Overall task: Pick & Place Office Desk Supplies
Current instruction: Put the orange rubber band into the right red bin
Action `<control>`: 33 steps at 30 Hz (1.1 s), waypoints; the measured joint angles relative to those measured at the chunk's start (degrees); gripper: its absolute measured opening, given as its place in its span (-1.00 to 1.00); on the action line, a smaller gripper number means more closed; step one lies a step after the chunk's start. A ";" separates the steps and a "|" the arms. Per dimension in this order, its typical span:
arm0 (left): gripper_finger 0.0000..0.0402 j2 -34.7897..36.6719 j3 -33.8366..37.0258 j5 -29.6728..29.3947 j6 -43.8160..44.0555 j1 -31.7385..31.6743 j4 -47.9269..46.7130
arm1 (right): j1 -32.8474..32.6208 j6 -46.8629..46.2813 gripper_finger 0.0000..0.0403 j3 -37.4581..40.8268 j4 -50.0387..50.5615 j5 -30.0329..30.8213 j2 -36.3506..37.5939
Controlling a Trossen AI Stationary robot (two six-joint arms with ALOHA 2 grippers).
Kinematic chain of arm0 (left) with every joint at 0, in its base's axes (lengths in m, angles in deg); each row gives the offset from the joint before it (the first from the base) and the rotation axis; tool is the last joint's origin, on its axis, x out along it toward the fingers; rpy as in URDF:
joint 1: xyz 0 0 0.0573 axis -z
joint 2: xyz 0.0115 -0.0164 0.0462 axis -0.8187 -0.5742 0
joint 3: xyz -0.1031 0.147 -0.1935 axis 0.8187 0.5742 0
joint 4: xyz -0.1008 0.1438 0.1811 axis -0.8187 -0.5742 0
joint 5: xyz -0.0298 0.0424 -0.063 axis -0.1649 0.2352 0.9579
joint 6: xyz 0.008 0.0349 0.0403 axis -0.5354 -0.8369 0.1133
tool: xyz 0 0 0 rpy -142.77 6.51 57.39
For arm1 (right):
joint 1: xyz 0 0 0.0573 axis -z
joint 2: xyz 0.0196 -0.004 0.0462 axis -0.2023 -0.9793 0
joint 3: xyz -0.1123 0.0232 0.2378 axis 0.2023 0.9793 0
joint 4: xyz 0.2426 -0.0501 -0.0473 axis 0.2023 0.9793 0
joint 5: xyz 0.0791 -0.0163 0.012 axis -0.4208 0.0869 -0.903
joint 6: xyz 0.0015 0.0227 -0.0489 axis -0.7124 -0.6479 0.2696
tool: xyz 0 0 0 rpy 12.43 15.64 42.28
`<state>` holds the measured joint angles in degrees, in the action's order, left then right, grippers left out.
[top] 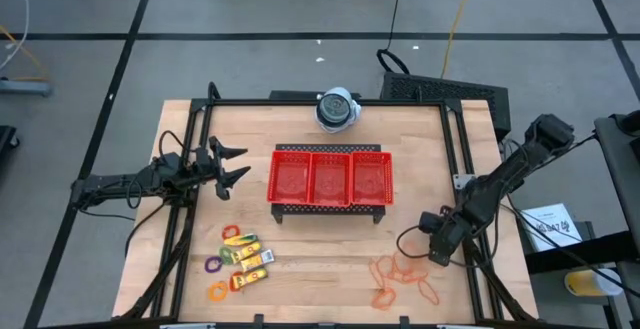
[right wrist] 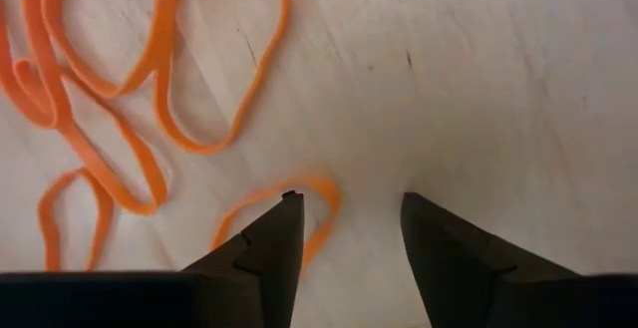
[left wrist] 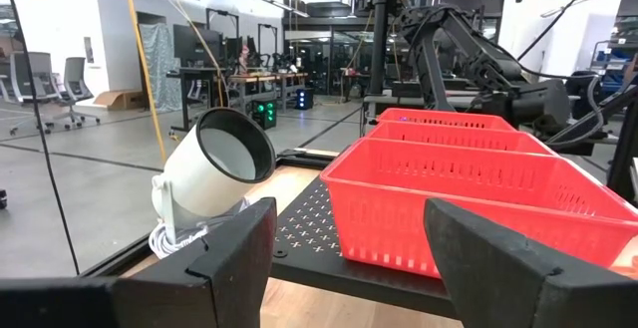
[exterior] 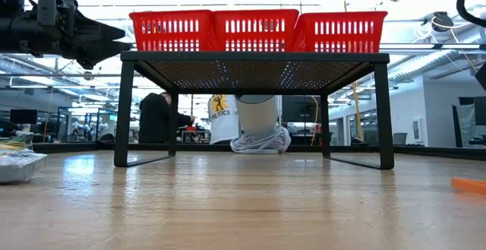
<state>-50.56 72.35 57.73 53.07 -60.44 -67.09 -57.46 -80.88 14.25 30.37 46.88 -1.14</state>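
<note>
Several thin orange rubber bands (top: pixel 403 277) lie loose near the table's near right corner, and they spread across the right wrist view (right wrist: pixel 150 89). My right gripper (top: pixel 436 243) (right wrist: pixel 349 218) is open and points down at the bare wood just beside them. Yellow labelled packets (top: pixel 250 259) and small rings in orange, purple and green (top: pixel 214 265) lie flat at the near left. My left gripper (top: pixel 228 165) (left wrist: pixel 349 238) hovers open, level, left of the red tray (top: pixel 330 177), touching nothing. My right gripper comes from above with open fingers. One orange band loop (right wrist: pixel 321 194) runs under the tip of one finger (right wrist: pixel 284 230). I cannot tell whether that finger touches it. The band lies flat on the wood.
The red three-compartment mesh tray (exterior: pixel 258 30) stands on a black perforated stand (exterior: pixel 254 56) mid-table. A round white-grey device (top: pixel 338 109) (left wrist: pixel 209 168) sits at the far edge. Black frame rails run along the table's left and right sides. Bare wood lies in front of the tray.
</note>
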 joint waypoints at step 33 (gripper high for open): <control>0.33 0.00 0.01 -0.02 0.02 0.00 0.00 | -2.74 -2.83 -1.00 0.13 4.13 13.89 -1.17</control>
<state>-50.56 72.36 57.71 53.08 -60.44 -67.09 -60.20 -83.71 14.38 34.50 60.77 -2.30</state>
